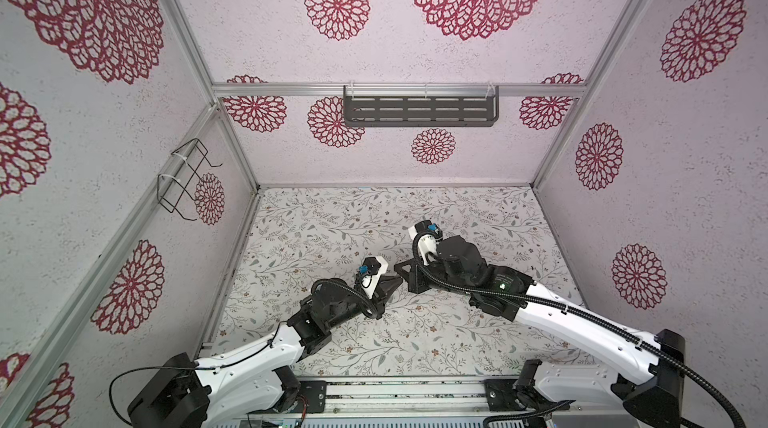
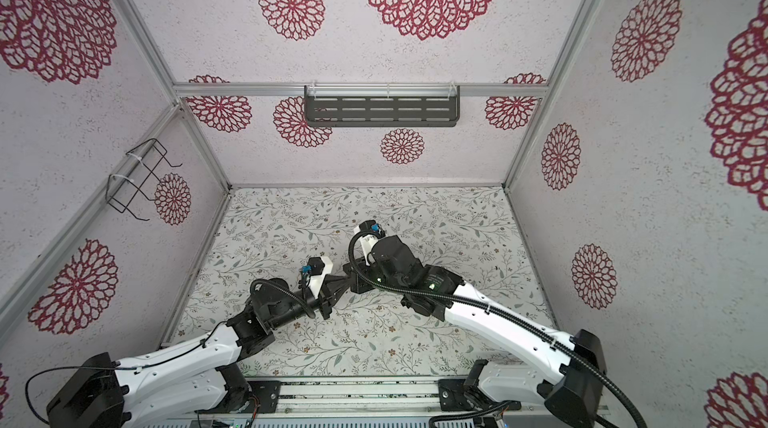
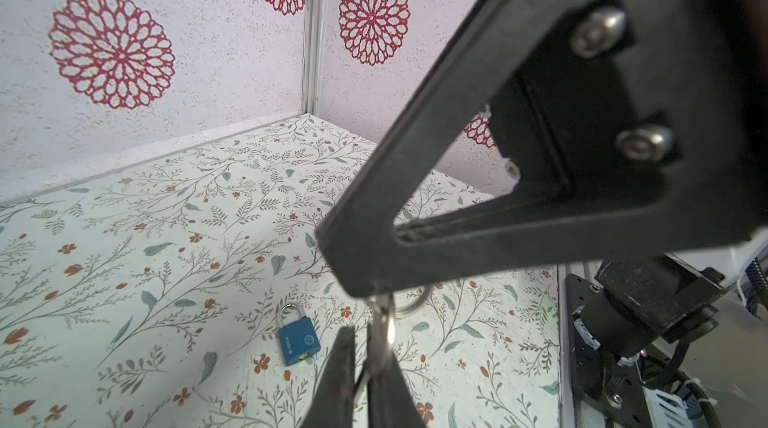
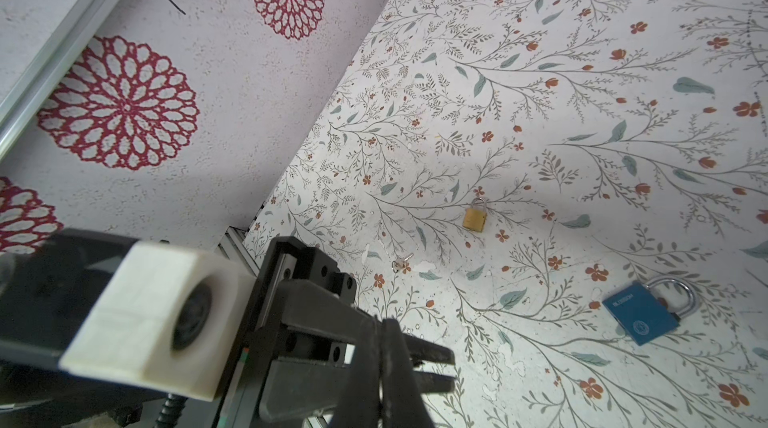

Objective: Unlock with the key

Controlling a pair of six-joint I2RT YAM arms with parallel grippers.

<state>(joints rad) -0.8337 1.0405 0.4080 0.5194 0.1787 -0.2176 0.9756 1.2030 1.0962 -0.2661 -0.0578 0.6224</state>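
Both grippers meet tip to tip above the middle of the table. A small silver key [image 3: 388, 330] with its ring [image 3: 409, 305] hangs from my right gripper [image 3: 361, 286], which is shut on the key's head. My left gripper [image 3: 365, 343] is closing on the blade just below. In both top views the left gripper [image 1: 400, 279] touches the right gripper [image 1: 395, 269], and the key is hidden between them. A blue padlock [image 3: 298, 338] with a closed silver shackle lies flat on the table under the grippers. It also shows in the right wrist view [image 4: 642, 313].
A small brass padlock [image 4: 475, 218] lies on the floral table [image 4: 540, 72], with a second loose key [image 4: 401, 264] near it. A dark slotted shelf [image 1: 419, 112] hangs on the back wall and a wire rack [image 1: 185, 180] on the left wall.
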